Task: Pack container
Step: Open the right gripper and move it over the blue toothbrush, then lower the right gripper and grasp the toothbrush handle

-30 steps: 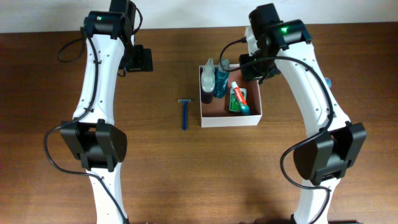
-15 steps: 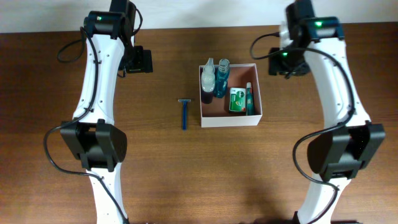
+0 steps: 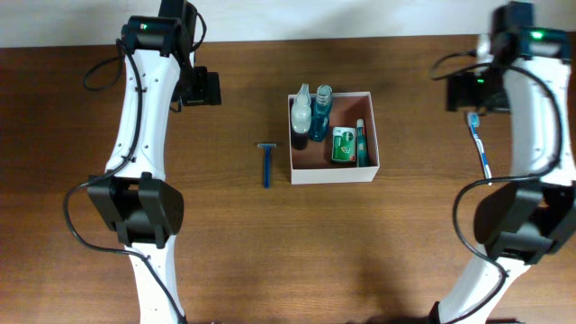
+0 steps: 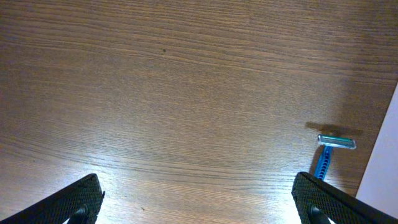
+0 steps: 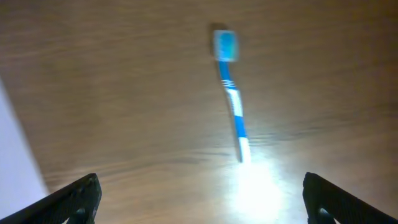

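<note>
The container, a shallow white box with a pinkish-brown inside, sits mid-table. It holds a clear spray bottle, a blue bottle, a green packet and a thin tube. A blue razor lies on the wood just left of the box, and shows as the razor in the left wrist view. A blue and white toothbrush lies at the far right, the same toothbrush below my right gripper. My left gripper is open and empty at the back left. My right gripper is open and empty just behind the toothbrush head.
The box's white wall shows at the right edge of the left wrist view and as the wall at the left edge of the right wrist view. Bare brown wood lies under both grippers. The arm bases stand at the table's front left and right.
My right gripper has opened, leaving the green packet and tube in the box, and has swung right to the toothbrush. The left arm has not moved.
</note>
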You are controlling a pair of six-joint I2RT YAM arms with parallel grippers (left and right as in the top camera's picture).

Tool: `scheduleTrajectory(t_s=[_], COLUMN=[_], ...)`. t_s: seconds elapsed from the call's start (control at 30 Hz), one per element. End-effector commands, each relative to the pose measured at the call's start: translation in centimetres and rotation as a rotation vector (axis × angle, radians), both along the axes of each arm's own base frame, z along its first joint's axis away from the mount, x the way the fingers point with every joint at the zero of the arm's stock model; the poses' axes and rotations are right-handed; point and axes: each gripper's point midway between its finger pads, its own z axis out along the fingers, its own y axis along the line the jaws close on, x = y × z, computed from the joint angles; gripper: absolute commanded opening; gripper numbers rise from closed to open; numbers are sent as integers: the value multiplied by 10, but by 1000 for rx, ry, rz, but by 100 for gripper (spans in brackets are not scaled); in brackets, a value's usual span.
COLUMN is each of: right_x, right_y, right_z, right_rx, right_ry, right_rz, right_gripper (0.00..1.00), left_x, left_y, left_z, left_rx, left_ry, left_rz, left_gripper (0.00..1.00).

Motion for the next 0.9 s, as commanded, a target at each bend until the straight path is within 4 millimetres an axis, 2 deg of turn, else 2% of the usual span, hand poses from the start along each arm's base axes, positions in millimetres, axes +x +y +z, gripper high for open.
scheduleTrajectory(t_s=[0.0, 0.1, 0.2, 0.33, 0.6, 0.87], right_x=[-7, -16, -25, -26, -4, -7], right_y=[-20, -38, -58, -67, -71, -58], right_z=[-5, -20, -37, -55, -77, -124], right_rx=[39, 70, 86, 122, 100, 157], right_ry=[13, 29, 52, 65, 43, 144], right_rz=[111, 145, 99, 75, 140, 155], right_gripper=[99, 99, 99, 99, 99, 99], left_x=[-2, -1, 1, 5, 10, 10], left_y=[0, 0, 0, -1, -1, -1], left_z=[-2, -2, -2, -1, 0, 0], left_rx=[-3, -4, -5, -7, -9, -9], left_ry=[11, 9, 0, -17, -38, -38], left_rz=[9, 9, 9, 9, 9, 9], left_gripper=[99, 99, 99, 99, 99, 99])
